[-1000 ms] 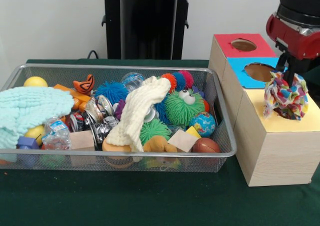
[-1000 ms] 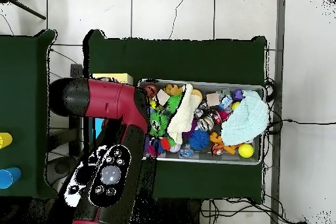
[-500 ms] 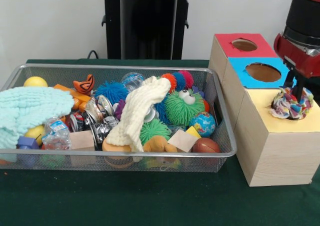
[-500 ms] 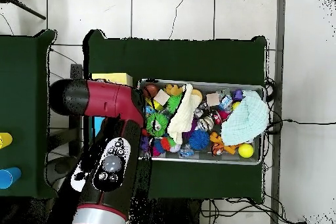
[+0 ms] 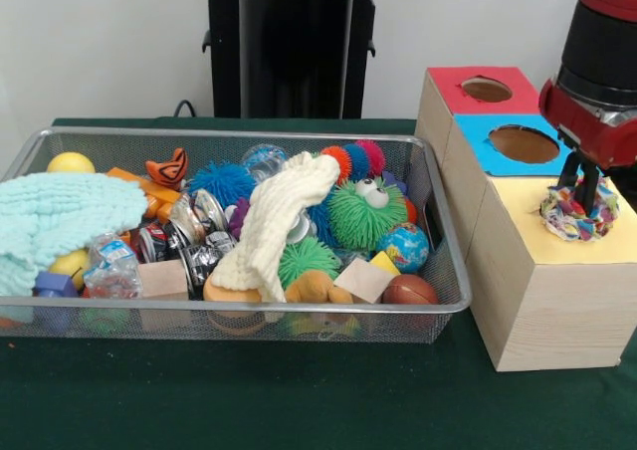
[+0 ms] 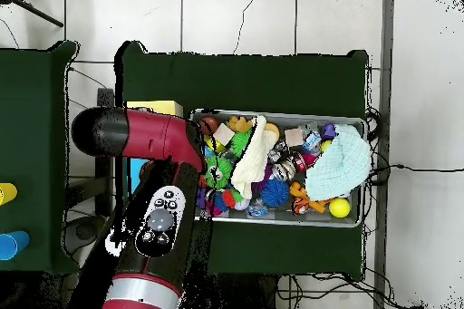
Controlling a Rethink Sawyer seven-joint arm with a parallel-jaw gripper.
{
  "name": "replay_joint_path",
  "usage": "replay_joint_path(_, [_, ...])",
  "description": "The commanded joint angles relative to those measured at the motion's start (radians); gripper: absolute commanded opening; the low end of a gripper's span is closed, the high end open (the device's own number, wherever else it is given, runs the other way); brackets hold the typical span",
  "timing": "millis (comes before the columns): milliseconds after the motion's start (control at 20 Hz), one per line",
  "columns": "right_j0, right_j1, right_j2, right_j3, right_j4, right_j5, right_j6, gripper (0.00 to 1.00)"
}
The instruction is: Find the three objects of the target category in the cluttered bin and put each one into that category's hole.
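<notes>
The patchwork ball (image 5: 577,219) of red, blue, yellow, white and green patches sits lodged in the round hole of the yellow-topped wood-grain box (image 5: 557,256). It covers the hole. My gripper (image 5: 578,196) stands straight above it, open, with its tips against the ball's top. The wire mesh bin (image 5: 239,134) lies to the left, full of clutter. No other patchwork ball shows in it. In the overhead view my arm (image 6: 149,142) hides the gripper, the ball and most of the boxes. The bin (image 6: 281,113) shows beside it.
The blue-topped box (image 5: 478,141) and the red-topped box (image 5: 448,87) stand behind the yellow one. In the bin lie a spiky green ball with eyes (image 5: 363,214), a globe ball (image 5: 403,246), a cream knit cloth (image 5: 274,221) and a mint knit cloth (image 5: 60,216).
The gripper carried the ball down from hanging above the yellow box into the hole. The ball now sits lower in the hole, and the gripper stands over its middle.
</notes>
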Motion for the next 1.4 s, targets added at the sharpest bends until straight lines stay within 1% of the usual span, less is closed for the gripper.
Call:
replay_joint_path(50, [0.014,0.186,0.089,-0.039,-0.032,-0.09,0.091,0.0])
replay_joint_path(200, [0.007,0.211,0.08,-0.057,-0.049,-0.121,0.064,0.0])
replay_joint_path(350, [0.001,0.212,0.081,-0.054,-0.055,-0.129,0.045,0.0])
replay_joint_path(500, [-0.011,0.217,0.092,-0.047,-0.061,-0.158,0.015,0.0])
replay_joint_path(600, [-0.009,0.219,0.072,-0.044,-0.078,-0.181,0.003,0.0])
replay_joint_path(650, [-0.005,0.221,0.055,-0.043,-0.09,-0.192,0.0,0.0])
replay_joint_path(700, [0.019,0.239,-0.022,-0.065,-0.124,-0.199,0.021,0.0])
replay_joint_path(750, [0.024,0.243,-0.065,-0.069,-0.15,-0.203,0.016,0.0])
replay_joint_path(850, [0.041,0.245,-0.122,-0.067,-0.178,-0.208,0.029,0.0])
replay_joint_path(1000, [0.05,0.212,-0.2,-0.045,-0.229,-0.208,0.032,0.0])
replay_joint_path(1050, [0.049,0.201,-0.213,-0.039,-0.242,-0.209,0.028,0.0])
replay_joint_path(1100, [0.057,0.188,-0.252,-0.042,-0.258,-0.184,0.035,0.0])
replay_joint_path(1200, [0.065,0.159,-0.291,-0.037,-0.276,-0.154,0.036,0.0])
replay_joint_path(1300, [0.067,0.126,-0.31,-0.029,-0.285,-0.118,0.022,0.0])
replay_joint_path(1400, [0.066,0.102,-0.325,-0.02,-0.294,-0.116,0.018,0.0])
